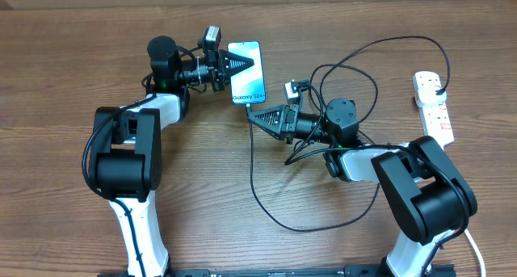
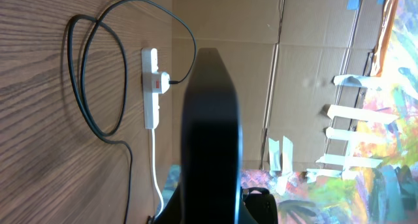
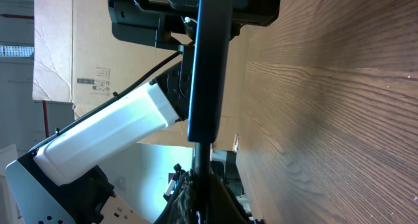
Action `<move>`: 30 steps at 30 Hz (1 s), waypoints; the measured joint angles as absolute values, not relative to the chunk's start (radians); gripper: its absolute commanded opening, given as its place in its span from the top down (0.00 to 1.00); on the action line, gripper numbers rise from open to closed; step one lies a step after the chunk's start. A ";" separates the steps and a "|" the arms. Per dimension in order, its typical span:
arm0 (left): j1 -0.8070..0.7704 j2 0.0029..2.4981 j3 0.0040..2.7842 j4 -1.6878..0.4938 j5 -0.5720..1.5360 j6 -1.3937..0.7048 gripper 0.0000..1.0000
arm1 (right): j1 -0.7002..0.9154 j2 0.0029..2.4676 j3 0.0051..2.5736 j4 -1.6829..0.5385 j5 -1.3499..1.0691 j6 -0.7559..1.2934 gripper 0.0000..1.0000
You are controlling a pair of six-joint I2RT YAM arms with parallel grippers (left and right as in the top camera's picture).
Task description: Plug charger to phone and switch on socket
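Observation:
The phone (image 1: 246,77) is held in the air with its light-blue screen up above the table's far middle. My left gripper (image 1: 241,65) is shut on its upper part, one dark finger across the screen. In the left wrist view the phone is a dark slab (image 2: 210,126). My right gripper (image 1: 258,114) is shut on the charger's connector tip, right at the phone's bottom edge. In the right wrist view the phone (image 3: 209,61) is edge-on, with the connector (image 3: 202,151) meeting its end between my right gripper's fingers (image 3: 202,185). The charger cable (image 1: 252,176) loops to a white plug (image 1: 437,90) seated in the white socket (image 1: 436,115).
The cable makes wide loops (image 1: 367,63) behind and around my right arm and in front of it (image 1: 323,227). The socket (image 2: 151,87) with its plug and thick white cord (image 2: 157,178) also shows in the left wrist view. Cardboard stands beyond the table's far edge.

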State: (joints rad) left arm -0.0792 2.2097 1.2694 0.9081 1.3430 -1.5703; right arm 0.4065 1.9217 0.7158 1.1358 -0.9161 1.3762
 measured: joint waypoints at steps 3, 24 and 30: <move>-0.079 2.210 1.269 0.908 1.343 -1.568 0.96 | 0.406 1.922 0.716 1.137 -0.916 1.378 0.96; -0.079 2.210 1.269 0.908 1.325 -1.568 0.95 | 0.406 1.921 0.716 1.137 -0.894 1.380 0.96; -0.079 2.210 1.269 0.908 1.323 -1.568 0.96 | 0.406 1.921 0.716 1.137 -0.891 1.380 0.96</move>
